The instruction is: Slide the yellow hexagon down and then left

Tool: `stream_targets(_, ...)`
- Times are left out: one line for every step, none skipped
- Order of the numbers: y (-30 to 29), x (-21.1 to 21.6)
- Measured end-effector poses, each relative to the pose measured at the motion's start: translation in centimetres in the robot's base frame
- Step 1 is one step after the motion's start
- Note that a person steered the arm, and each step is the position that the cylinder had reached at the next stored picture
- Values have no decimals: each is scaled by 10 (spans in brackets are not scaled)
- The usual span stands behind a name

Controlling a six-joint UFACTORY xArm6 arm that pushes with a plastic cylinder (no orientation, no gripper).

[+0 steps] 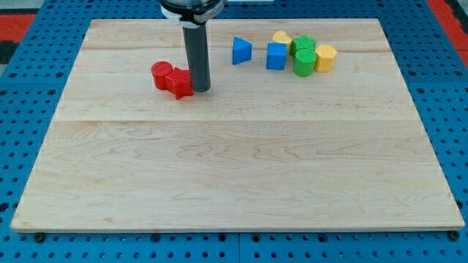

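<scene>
Surface [234,168] is pale planked wood, visible grain, matt. Under it a blue perforated panel [29,88], smooth. My rod [196,58] is dark, slightly satin. Red blocks [172,78] touching my tip [200,90] look like matt plastic.

Lab: blue pegboard bench [22,95]

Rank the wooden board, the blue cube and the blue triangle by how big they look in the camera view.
1. wooden board
2. blue cube
3. blue triangle, though it looks close to the cube in size, so that order is unsure.
</scene>
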State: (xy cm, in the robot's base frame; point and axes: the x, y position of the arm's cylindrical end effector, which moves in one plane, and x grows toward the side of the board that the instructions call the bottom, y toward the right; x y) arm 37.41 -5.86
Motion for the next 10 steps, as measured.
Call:
stream_targets(42,18)
stream_targets(120,40)
stream_targets(203,40)
stream_targets(287,24)
stream_targets(347,-11)
stream_targets(367,-71)
stream_targets(364,-97)
stream_targets(304,-96)
stream_targets(236,-85)
stream_targets(191,-68)
